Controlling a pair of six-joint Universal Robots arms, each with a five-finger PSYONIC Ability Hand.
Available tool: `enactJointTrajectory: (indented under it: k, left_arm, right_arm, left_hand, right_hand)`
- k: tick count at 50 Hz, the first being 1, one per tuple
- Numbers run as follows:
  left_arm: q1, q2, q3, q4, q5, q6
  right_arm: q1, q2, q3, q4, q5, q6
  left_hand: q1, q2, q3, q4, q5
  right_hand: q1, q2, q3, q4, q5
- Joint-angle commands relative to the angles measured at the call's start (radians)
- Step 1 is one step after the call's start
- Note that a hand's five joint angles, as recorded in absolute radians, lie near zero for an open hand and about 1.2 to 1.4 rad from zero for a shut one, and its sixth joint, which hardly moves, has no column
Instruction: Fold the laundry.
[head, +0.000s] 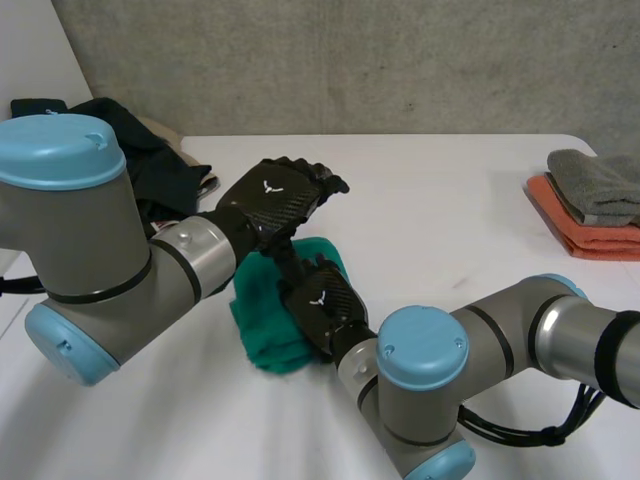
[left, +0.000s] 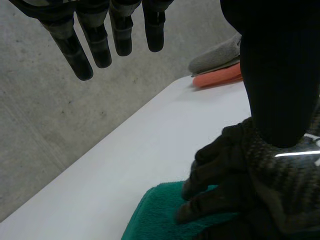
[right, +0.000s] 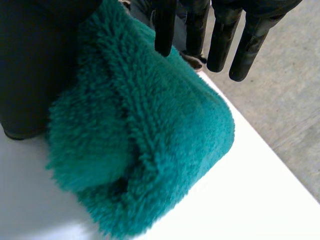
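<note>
**Over mid-bench: one robot hand on the green towel, the other free above it**

Over the middle of the bench (head: 450, 230) we find the right robot hand (head: 322, 303) lying palm-down on the green towel (head: 262, 325). Its fingers are straight and end short of the towel's far edge, and its thumb is down beside the bundle. We read it as open and resting, not gripping. Just beyond it the left robot hand (head: 278, 196) hangs above the towel, fingers straight and slightly spread, holding nothing and touching nothing that we can see.

The towel is thick, fluffy pile cloth, already doubled into a soft bundle with a rounded fold along one side and loose layered edges at one end. We judge it light, limp and springy. It will likely sag wherever it is unsupported, and the fold may puff open once pressure comes off. The fleece should give the fingers friction rather than slip. We would take it at the loose edges or corners, pinching through all the layers, while the other robot hand pins the middle.

Farther out, a grey towel (head: 598, 180) sits folded on an orange towel (head: 585, 235) near the bench's right edge, well apart from the work. Dark clothes (head: 150, 165) lie heaped at the far left corner.
</note>
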Motion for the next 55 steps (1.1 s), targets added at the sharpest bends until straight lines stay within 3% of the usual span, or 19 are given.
enactJointTrajectory:
  k: [1, 38, 42, 47, 55]
  left_arm:
    - [0.005, 0.001, 0.0, 0.0, 0.001, 0.0]
    - [0.017, 0.003, -0.002, -0.003, 0.001, 0.0]
    - [0.017, 0.006, -0.002, -0.003, 0.001, 0.0]
    - [0.02, 0.01, -0.008, -0.002, 0.001, 0.002]
    - [0.034, 0.018, -0.008, -0.002, 0.001, 0.0]
  right_arm:
    - [-0.009, -0.041, 0.032, 0.08, -0.005, 0.006]
    - [-0.012, 0.108, -0.212, 0.09, -0.022, 0.003]
    - [-0.012, 0.125, -0.238, 0.09, -0.024, 0.003]
    - [-0.024, 0.127, -0.252, 0.09, -0.021, 0.014]
    - [-0.139, 0.059, -0.212, 0.107, -0.022, 0.057]
  left_hand:
    - [0.062, 0.06, 0.053, 0.063, 0.064]
    - [0.071, 0.069, 0.062, 0.072, 0.073]
    - [0.071, 0.069, 0.062, 0.072, 0.073]
    - [0.071, 0.069, 0.062, 0.072, 0.073]
    - [0.071, 0.069, 0.062, 0.072, 0.073]
  right_hand:
    - [-0.038, -0.057, -0.049, -0.051, -0.051]
    - [0.173, 0.154, 0.162, 0.161, 0.16]
    - [0.44, 0.421, 0.429, 0.427, 0.427]
    - [1.105, 1.086, 1.094, 1.092, 1.092]
    - [1.106, 1.087, 1.095, 1.093, 1.093]
